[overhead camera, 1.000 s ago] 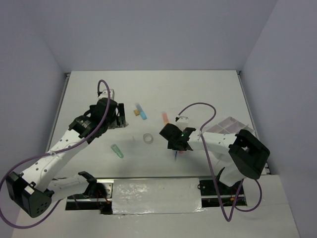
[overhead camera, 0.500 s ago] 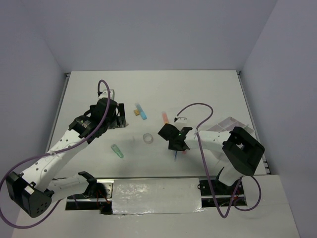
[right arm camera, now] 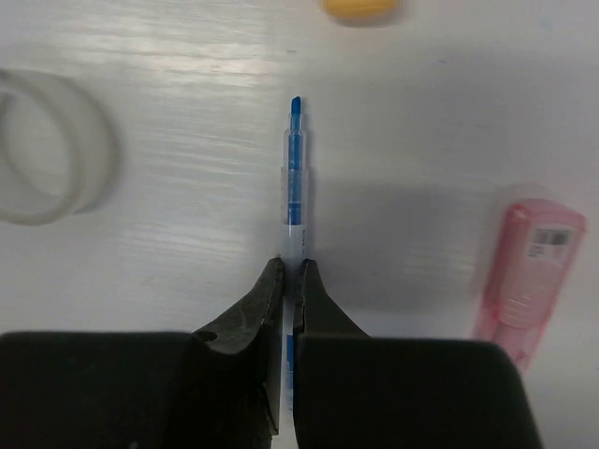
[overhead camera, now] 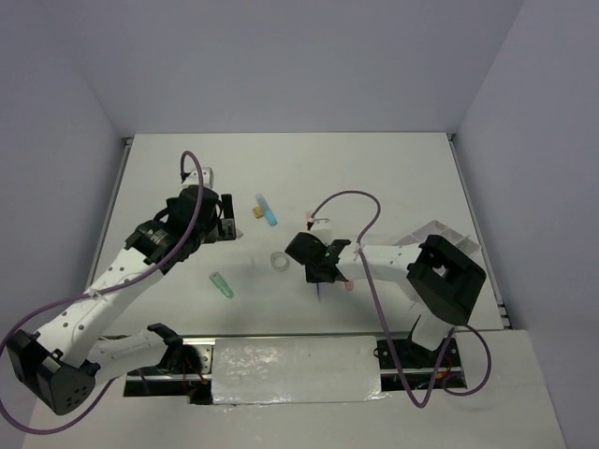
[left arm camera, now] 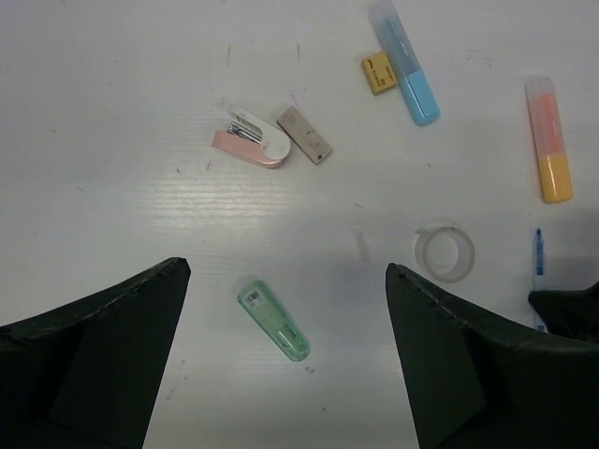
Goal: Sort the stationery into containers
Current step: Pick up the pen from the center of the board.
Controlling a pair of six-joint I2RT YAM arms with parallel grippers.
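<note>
My right gripper (right arm camera: 292, 271) is shut on a thin blue pen (right arm camera: 295, 168) that lies on the white table, gripped near its middle. A pink marker (right arm camera: 524, 271) lies to its right and a clear tape ring (right arm camera: 51, 150) to its left. In the top view the right gripper (overhead camera: 314, 267) sits mid-table, left of the white tray (overhead camera: 435, 234). My left gripper (left arm camera: 285, 271) hangs open above a green marker (left arm camera: 274, 320), holding nothing. A blue marker (left arm camera: 405, 64), a tan eraser (left arm camera: 378, 73) and an orange-pink marker (left arm camera: 548, 140) lie farther off.
A small pink stapler-like item (left arm camera: 251, 145) and a grey-tan flat piece (left arm camera: 304, 134) lie beside each other under the left arm. The right arm's base block (overhead camera: 447, 279) stands just in front of the tray. Walls close the table at both sides and the back.
The right gripper has shut on the blue pen and its arm has shifted left, toward the tape ring. The left arm has barely moved and stays open.
</note>
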